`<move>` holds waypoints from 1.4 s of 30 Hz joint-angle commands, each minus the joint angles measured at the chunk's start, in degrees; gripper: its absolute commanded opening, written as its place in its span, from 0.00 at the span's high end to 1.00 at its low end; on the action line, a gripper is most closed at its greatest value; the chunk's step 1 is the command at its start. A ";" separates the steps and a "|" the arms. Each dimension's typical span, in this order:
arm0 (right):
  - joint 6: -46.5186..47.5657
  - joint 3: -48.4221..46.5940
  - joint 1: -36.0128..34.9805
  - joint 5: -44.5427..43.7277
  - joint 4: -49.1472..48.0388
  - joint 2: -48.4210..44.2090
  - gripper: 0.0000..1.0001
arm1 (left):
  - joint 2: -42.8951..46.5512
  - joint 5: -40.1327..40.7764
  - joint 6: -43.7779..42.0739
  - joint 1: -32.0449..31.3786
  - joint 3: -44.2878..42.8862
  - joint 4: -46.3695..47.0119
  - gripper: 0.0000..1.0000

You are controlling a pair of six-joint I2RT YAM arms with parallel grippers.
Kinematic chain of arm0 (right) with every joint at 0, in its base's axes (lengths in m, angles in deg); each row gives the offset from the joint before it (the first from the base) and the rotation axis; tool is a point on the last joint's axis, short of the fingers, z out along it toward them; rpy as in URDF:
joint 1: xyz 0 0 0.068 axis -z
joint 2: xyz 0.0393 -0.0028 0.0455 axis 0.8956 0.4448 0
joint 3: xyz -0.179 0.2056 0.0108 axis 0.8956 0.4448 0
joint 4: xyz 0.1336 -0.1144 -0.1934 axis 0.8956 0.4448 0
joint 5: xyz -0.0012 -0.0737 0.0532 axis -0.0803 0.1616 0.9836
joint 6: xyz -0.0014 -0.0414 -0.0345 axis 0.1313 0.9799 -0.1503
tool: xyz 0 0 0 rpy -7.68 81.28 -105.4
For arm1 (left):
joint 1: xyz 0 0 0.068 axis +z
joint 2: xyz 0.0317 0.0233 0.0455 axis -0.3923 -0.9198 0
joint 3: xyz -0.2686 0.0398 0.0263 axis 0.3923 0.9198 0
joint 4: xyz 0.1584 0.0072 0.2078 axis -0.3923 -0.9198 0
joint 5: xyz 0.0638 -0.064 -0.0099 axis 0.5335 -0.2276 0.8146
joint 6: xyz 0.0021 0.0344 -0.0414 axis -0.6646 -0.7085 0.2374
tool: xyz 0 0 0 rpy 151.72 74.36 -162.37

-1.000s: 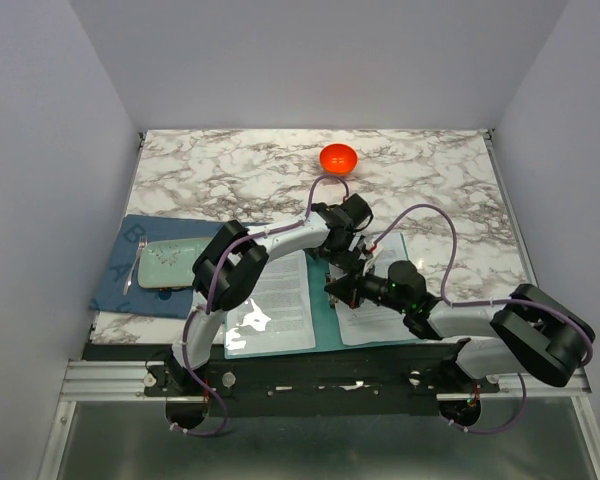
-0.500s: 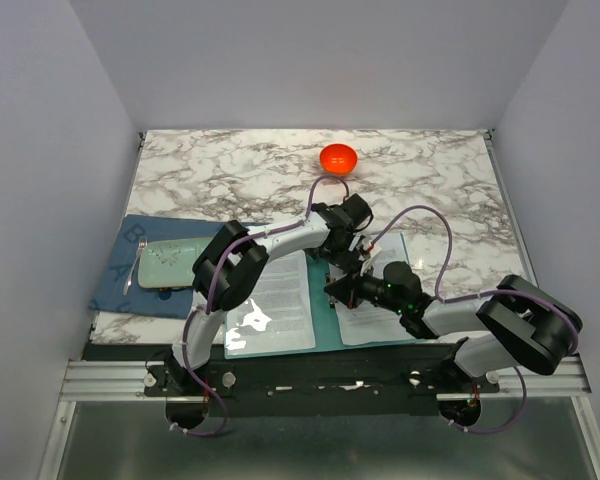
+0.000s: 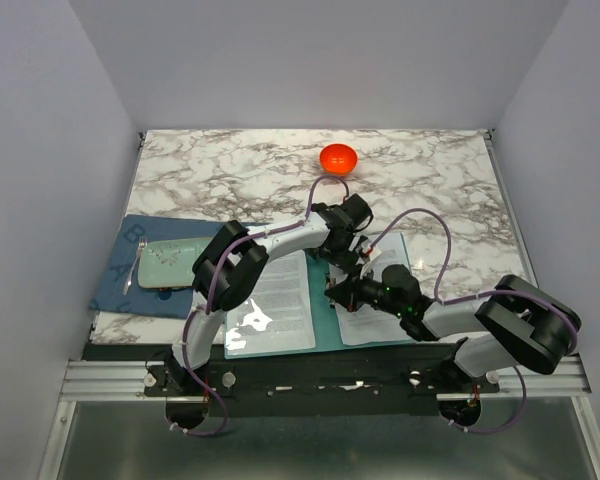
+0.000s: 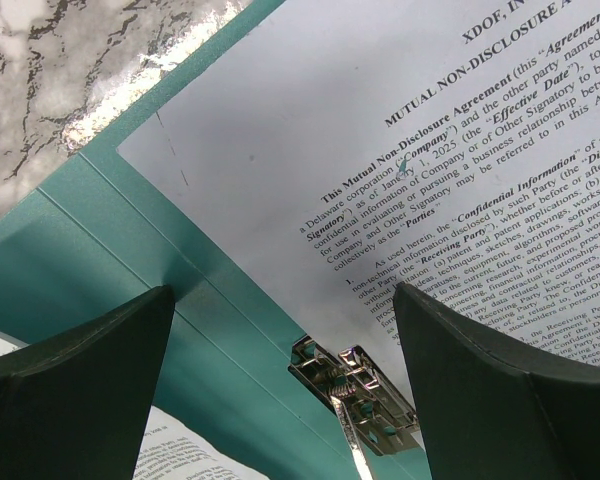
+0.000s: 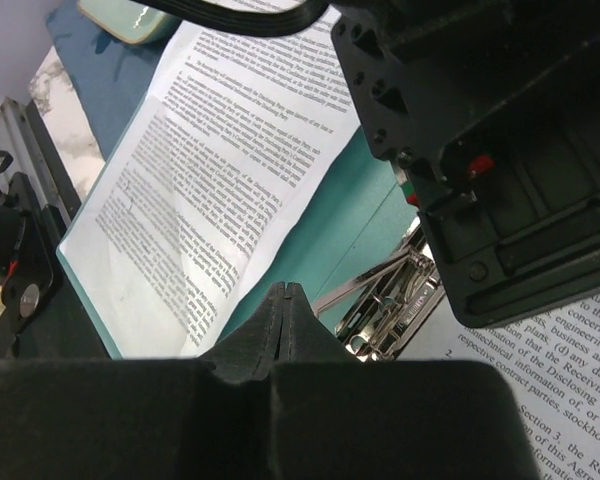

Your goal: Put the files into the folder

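The clip (image 4: 355,392) lies beneath the gaping left end effector (image 4: 282,295); the pinched-together right end effector (image 5: 283,296) could shove the files (image 4: 460,150) askew.

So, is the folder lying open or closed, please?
Open: the folder lies spread flat, its teal inside and metal clip exposed, with files on both halves.

right arm (image 3: 460,318) — elbow drawn inward | right end effector (image 3: 332,293) — slightly nearer

I count one folder (image 3: 324,318), two printed files (image 3: 275,300), one metal clip (image 4: 355,395), one orange bowl (image 3: 338,157), one blue mat (image 3: 120,285), one green tray (image 3: 170,262).
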 commanded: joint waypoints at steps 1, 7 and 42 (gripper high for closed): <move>-0.84 2.27 -0.65 -3.37 2.79 1.69 0.99 | -1.62 -0.25 0.00 0.01 2.00 -0.58 0.04; -2.07 2.19 -0.74 -3.73 2.09 4.42 0.99 | -1.45 -0.51 -0.09 0.10 1.91 -0.84 0.04; -7.07 0.60 -3.55 -10.93 11.84 10.48 0.99 | -0.48 -1.57 -0.26 1.77 2.88 -0.76 0.05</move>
